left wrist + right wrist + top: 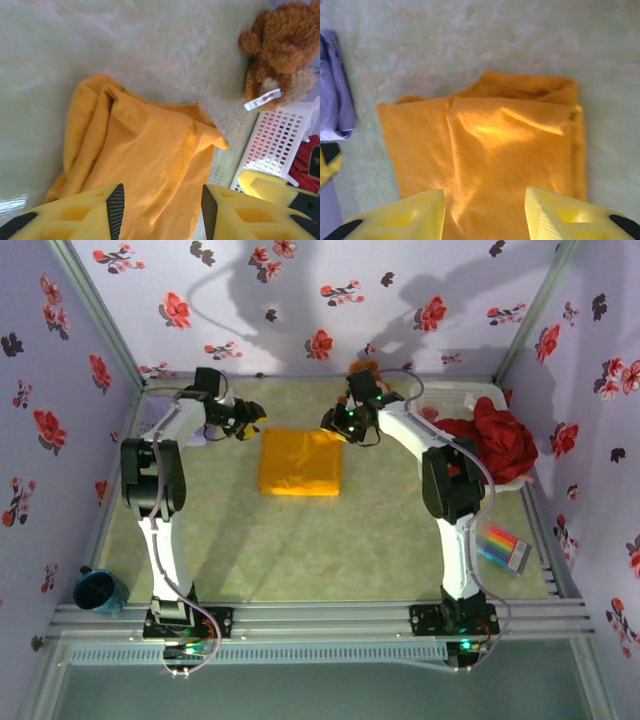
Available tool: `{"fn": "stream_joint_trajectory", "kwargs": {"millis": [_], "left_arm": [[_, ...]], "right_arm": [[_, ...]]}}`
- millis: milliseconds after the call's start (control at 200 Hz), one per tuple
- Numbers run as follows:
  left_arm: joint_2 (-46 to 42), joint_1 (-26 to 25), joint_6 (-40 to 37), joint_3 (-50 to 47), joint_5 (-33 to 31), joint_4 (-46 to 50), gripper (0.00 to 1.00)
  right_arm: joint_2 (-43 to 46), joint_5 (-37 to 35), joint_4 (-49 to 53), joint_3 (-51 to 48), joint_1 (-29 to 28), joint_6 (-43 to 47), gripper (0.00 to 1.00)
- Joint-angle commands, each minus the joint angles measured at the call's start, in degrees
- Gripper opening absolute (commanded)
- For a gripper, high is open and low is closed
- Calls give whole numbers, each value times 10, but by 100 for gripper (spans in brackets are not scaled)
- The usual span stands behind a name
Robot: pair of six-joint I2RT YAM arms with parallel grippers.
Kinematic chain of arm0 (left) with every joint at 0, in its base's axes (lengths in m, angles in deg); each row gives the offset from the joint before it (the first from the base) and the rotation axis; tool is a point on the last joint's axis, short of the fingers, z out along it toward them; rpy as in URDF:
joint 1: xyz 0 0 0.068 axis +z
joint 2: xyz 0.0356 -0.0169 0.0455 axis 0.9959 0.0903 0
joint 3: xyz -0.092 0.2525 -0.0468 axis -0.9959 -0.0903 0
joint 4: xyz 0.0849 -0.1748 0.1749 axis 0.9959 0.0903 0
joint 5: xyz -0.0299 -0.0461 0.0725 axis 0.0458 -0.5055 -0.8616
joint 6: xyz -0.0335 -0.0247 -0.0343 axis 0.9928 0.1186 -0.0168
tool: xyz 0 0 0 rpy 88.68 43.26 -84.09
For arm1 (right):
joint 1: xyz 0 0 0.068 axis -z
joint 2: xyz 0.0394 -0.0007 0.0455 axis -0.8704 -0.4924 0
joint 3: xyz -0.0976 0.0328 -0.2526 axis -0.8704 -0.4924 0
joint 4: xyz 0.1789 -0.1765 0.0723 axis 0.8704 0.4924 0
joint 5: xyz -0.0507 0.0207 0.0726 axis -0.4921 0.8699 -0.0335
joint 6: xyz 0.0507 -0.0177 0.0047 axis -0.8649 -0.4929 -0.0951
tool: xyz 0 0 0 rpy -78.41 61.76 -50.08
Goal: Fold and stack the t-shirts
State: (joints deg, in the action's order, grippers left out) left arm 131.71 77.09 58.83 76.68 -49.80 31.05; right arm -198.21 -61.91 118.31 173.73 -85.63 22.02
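A: Which step?
B: Finishing the fold on the orange tee point(300, 462), by the look of it. Lying as a compact rectangle mid-table point(300, 560), toward the far side. Rumpled along the far edge, with one corner poking toward the basket point(280, 140).
A: Jaws?
B: On the left gripper point(161, 212): parted, poised by the far-left corner of the cloth, grasping nothing. On the right gripper point(485, 215): parted too, above the far-right corner, nothing between the fingers.
A: And the second shirt?
B: As for the lavender tee point(335, 95): lying folded flat to the left of the orange one, apart from it. Probably folded already, judging by the neat shape.
A: Next, then?
B: Either smooth that loose corner or leave it. Then rise clear, leaving the lavender tee folded as it is. Stack afterwards.
A: Anything to mind?
B: Only the toy point(280, 50) at the far edge beside the basket; best kept out of the sweep.
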Motion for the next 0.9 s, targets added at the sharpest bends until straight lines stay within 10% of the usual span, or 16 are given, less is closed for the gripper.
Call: {"fn": "stream_joint_trajectory", "kwargs": {"millis": [0, 540, 895], "left_arm": [[16, -23, 31, -32, 15, -57, 47], [-23, 2, -10, -33, 5, -9, 51], [-35, -50, -166, -1, -231, 166, 67]], "right_arm": [[-60, 34, -41, 32, 3, -21, 47], [-20, -68, 88, 121, 17, 75, 47], [139, -50, 63, -97, 27, 92, 48]]}}
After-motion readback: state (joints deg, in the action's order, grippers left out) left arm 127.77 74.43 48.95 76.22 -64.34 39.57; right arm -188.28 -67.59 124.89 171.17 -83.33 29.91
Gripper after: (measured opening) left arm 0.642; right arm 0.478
